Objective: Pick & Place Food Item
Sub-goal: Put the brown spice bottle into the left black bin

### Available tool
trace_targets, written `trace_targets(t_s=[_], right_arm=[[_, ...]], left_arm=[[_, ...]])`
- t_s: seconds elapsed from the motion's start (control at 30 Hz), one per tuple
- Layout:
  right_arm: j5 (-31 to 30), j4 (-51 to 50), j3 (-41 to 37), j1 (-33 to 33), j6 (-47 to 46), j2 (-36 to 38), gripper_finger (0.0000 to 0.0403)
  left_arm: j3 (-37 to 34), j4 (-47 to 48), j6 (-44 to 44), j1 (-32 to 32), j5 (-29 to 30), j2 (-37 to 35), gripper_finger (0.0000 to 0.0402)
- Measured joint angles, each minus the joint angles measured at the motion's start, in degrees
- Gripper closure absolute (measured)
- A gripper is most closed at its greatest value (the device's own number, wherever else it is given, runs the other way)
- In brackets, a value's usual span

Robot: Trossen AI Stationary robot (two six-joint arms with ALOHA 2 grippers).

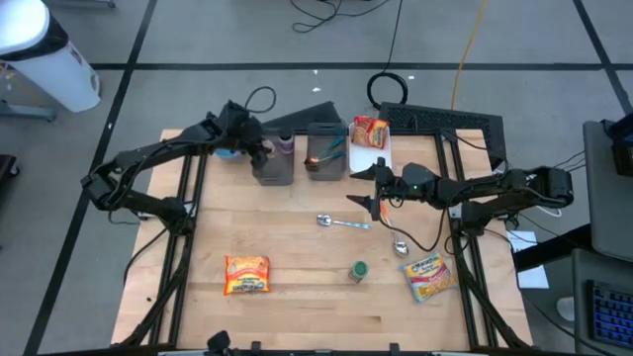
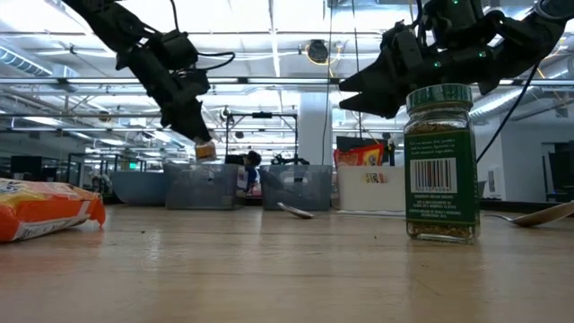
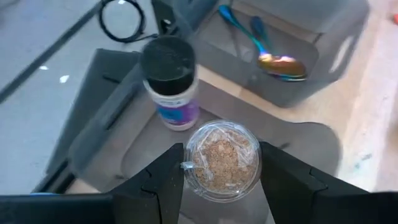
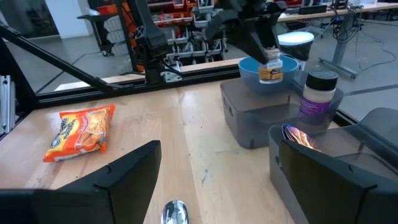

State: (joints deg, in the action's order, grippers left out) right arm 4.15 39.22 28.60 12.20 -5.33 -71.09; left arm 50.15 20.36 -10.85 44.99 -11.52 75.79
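On the green-lidded spice jar [image 2: 439,161], only a barcode is legible.

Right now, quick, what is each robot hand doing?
Left gripper: closed on a small jar of brown spice, above the gray bin.
Right gripper: open, holding nothing, above the table.

Robotics lab, big open industrial hall; wooden bench [image 1: 297,267] on black metal frame, two robot arms mounted either side, cables [image 1: 391,84] trailing over grey taped floor; low view shows ceiling strip lights, pipework, racks & workstations behind, blue stools, more rigs
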Motion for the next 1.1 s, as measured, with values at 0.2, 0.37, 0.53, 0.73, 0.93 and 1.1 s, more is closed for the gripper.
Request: trace_targets(t_s=[0.2,0.37,0.53,0.73,0.93,1.1], right_arm=[[-0.06,0.42,0.00,0.23,0.08,0.00,0.0085],[0.03,1.43,0.00,0.23,0.06,0.00,0.0085],[0.10,2.22,0.00,0.23,0.04,0.00,0.0085],[0.12,1.69,0.00,0.23,-0.95,0.00,0.0085],[0.14,0.61,0.00,0.21,-0.70,-0.02,0.0085],[0.14,0.91,0.00,0.22,0.19,-0.02,0.0085]], left_arm=[[0.00,-0.65,-0.68,0.03,4.98,0.00,0.0218],[0.01,-0.86,-0.41,-0.13,7.40,0.27,0.0218],[2.54,-0.57,-0.03,-1.64,7.49,4.64,0.0218],[6.12,1.24,-1.35,-0.62,7.37,9.58,0.0218],[6.95,2.71,-2.00,1.11,7.71,11.14,0.0218],[6.97,1.01,-1.95,0.60,8.55,13.57,0.0218]])
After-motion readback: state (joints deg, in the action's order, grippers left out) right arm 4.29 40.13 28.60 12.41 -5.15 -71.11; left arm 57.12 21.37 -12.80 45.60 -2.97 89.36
